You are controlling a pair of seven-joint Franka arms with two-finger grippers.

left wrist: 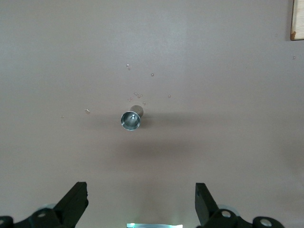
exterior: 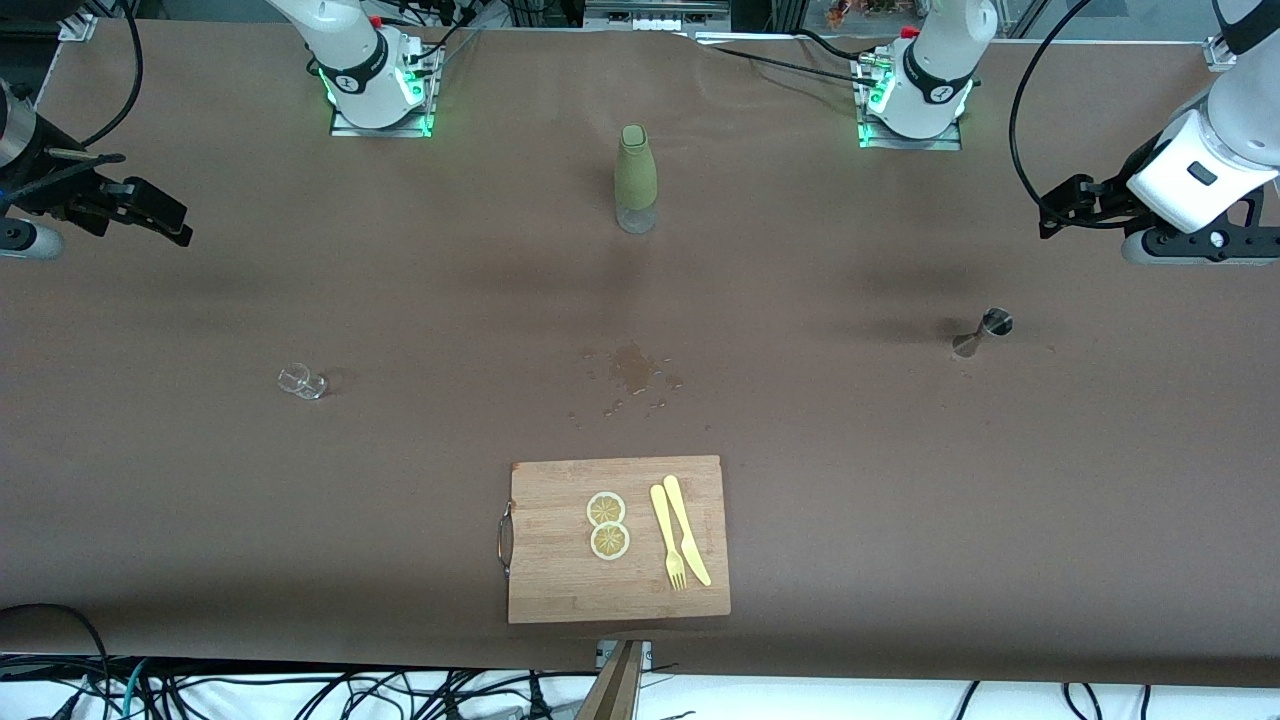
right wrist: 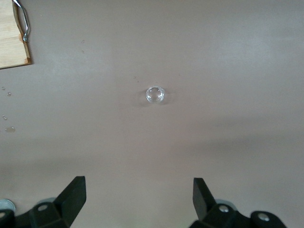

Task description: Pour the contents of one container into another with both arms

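A small metal jigger stands upright on the brown table toward the left arm's end. A small clear glass sits toward the right arm's end. A green bottle with a clear base stands mid-table, near the arms' bases. My left gripper hangs open in the air over the table's end, apart from the jigger, nothing between its fingers. My right gripper hangs open over the other end, apart from the glass.
A wooden cutting board with two lemon slices, a yellow fork and knife lies near the front edge. A wet spill with droplets marks the table between board and bottle.
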